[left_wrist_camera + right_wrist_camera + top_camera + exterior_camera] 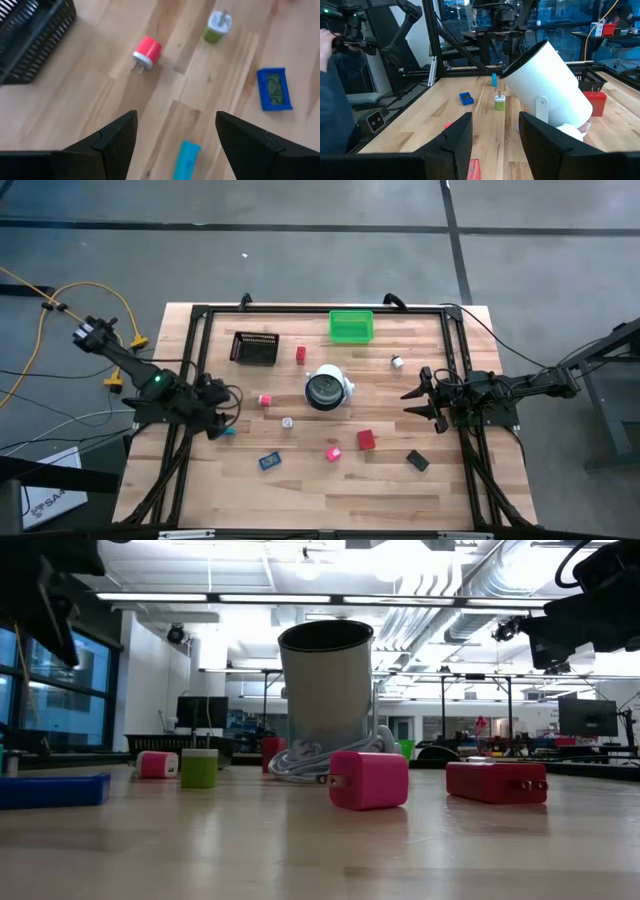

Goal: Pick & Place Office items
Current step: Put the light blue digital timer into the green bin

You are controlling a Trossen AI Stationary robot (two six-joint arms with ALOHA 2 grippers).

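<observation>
Small office items lie scattered on the wooden table. In the left wrist view I see a teal flat piece (186, 160), a pink-red plug block (146, 51), a green plug block (216, 26) and a blue flat rectangle (274, 89). My left gripper (176, 119) hangs open, tipped down above the teal piece (228, 432), touching nothing. Farther right lie a pink block (332, 453), a red block (365, 440) and a black rectangle (417, 461). My right gripper (412, 402) waits level at the table's right side, open and empty.
A white round holder with a dark face (327, 388) stands mid-table. A green bin (351, 326) and a black mesh tray (255, 347) stand at the far side. A black frame (190, 360) borders the table. A person's sleeve (332, 115) shows beyond the table.
</observation>
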